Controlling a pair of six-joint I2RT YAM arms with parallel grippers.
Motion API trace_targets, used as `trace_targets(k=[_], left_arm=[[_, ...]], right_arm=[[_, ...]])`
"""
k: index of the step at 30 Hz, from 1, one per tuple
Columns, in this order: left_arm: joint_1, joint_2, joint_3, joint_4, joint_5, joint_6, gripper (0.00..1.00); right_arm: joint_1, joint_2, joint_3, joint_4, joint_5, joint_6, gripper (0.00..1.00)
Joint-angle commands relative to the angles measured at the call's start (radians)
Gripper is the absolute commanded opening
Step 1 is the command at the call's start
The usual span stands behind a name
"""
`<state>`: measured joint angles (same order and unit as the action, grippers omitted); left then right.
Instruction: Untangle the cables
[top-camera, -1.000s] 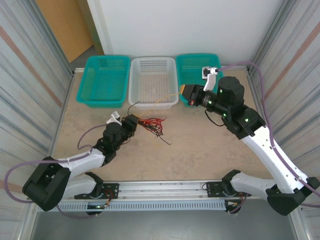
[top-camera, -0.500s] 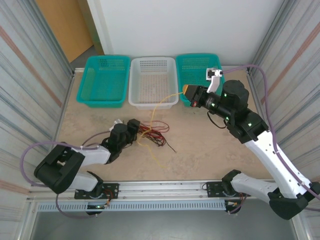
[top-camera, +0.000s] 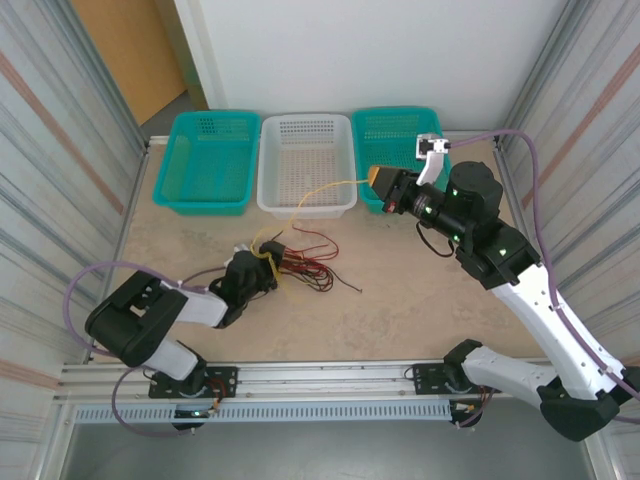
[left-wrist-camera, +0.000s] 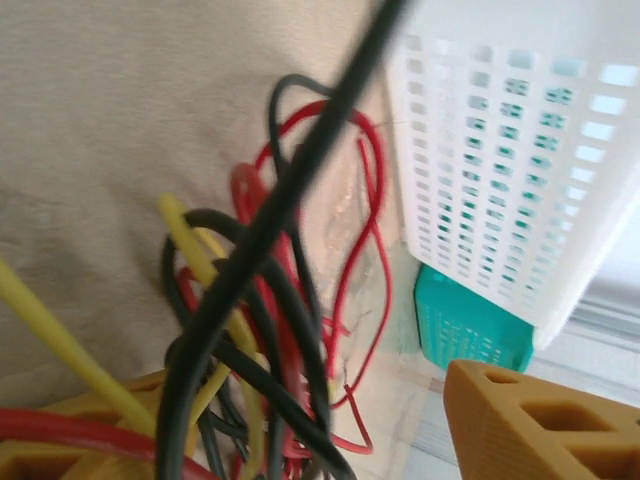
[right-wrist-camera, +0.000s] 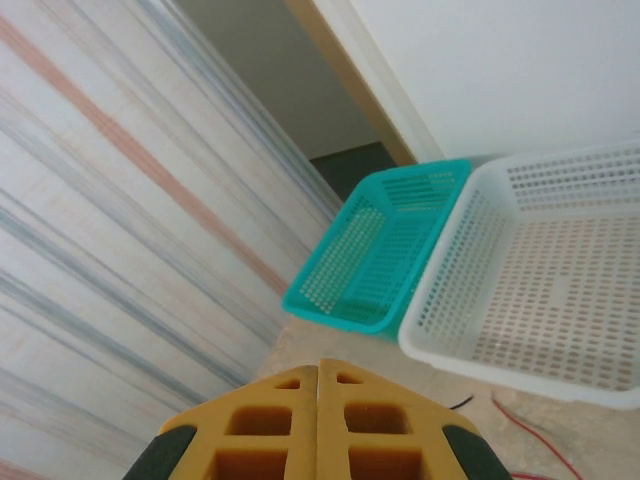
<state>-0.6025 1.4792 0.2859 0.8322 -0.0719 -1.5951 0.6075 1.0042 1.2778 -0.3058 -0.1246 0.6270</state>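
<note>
top external view: untangling barely begun. one yellow cable (top-camera: 340, 183) part drawn out, the rest knotted.
left to right: left gripper (top-camera: 264, 257) low on the table (top-camera: 400, 290), jaws apart, clamping nothing; the cables (top-camera: 305, 262) sit bunched at its fingertips, a few draped over one finger in the left wrist view. the yellow cable climbs past the white basket (top-camera: 305, 118) to the right gripper (top-camera: 374, 178), pinched closed on its end. count: three baskets, teal (top-camera: 165, 185), white, teal (top-camera: 395, 112); one yellow strand slack; red and black too knotted to count. none looks separated yet.
</note>
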Motion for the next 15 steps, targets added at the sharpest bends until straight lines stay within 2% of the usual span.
trace_targets(k=[1,6,10,13,15], left_arm=[[0.0,-0.146,-0.013,-0.049,0.004,0.074,0.71],[-0.002,-0.502,0.049,-0.468,-0.017,0.252,0.75],[0.004,-0.74,0.116,-0.82,-0.079,0.391,0.77],[0.017,-0.867,0.159,-0.969,-0.098,0.487,0.77],[0.037,-0.917,0.178,-1.003,-0.057,0.533,0.76]], right_arm=[[0.004,-0.051,0.043,-0.047,0.075,-0.059,0.0],[-0.001,-0.061,0.058,-0.101,0.145,-0.09,0.0],[-0.027,-0.065,0.057,-0.11,0.141,-0.09,0.0],[-0.041,-0.068,0.054,-0.105,0.127,-0.08,0.0],[-0.046,-0.066,0.054,-0.1,0.118,-0.076,0.0]])
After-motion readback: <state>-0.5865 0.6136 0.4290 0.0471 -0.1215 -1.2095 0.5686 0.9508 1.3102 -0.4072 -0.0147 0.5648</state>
